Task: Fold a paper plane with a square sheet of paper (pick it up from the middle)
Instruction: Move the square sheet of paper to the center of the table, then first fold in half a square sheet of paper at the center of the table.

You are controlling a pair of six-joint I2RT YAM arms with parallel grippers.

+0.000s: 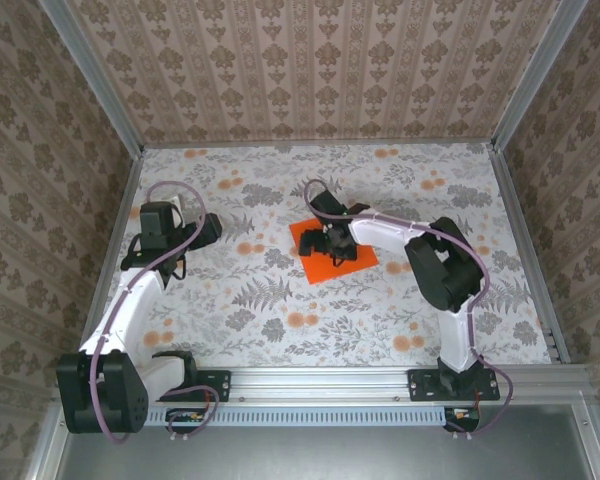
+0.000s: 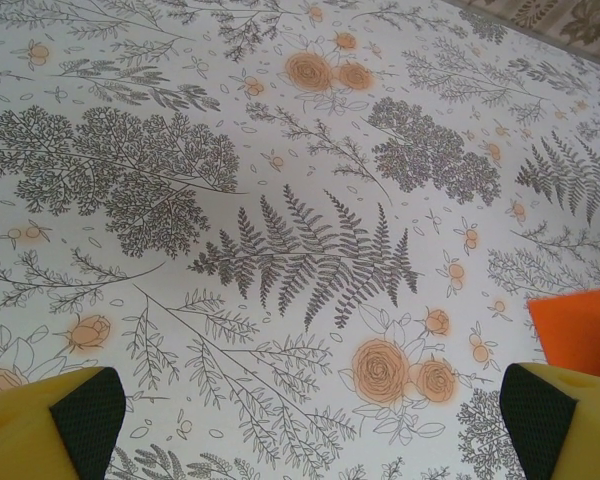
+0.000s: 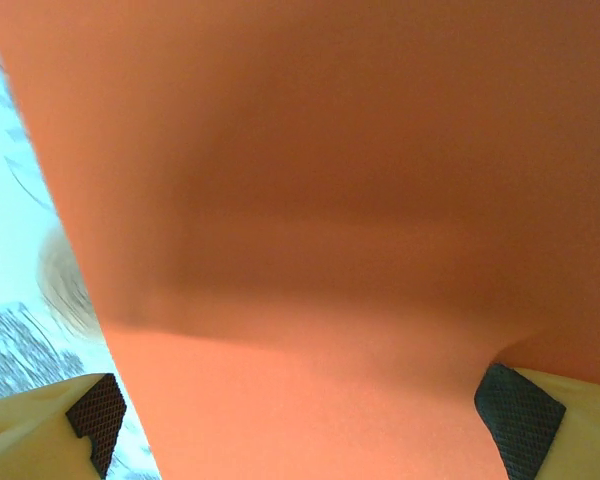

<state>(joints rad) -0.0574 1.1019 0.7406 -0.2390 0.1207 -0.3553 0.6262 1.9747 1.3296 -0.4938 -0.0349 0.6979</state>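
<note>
Right gripper (image 1: 335, 245), fingers spread wide, sits low over the middle of the square sheet of paper (image 1: 315, 265), apparently positioned to pinch it there. Left gripper (image 1: 198, 232), likewise spread and empty, hovers well left of the sheet, leaving room.

You've got a worktop (image 1: 280, 310) covered by a floral tablecloth (image 1: 230, 200). An orange square sheet of paper (image 1: 310, 265) lies on it mid-cloth, turned askew.

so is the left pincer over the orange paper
No, the left pincer hangs over tablecloth at the left, while the square sheet of paper lies under the right pincer.
</note>
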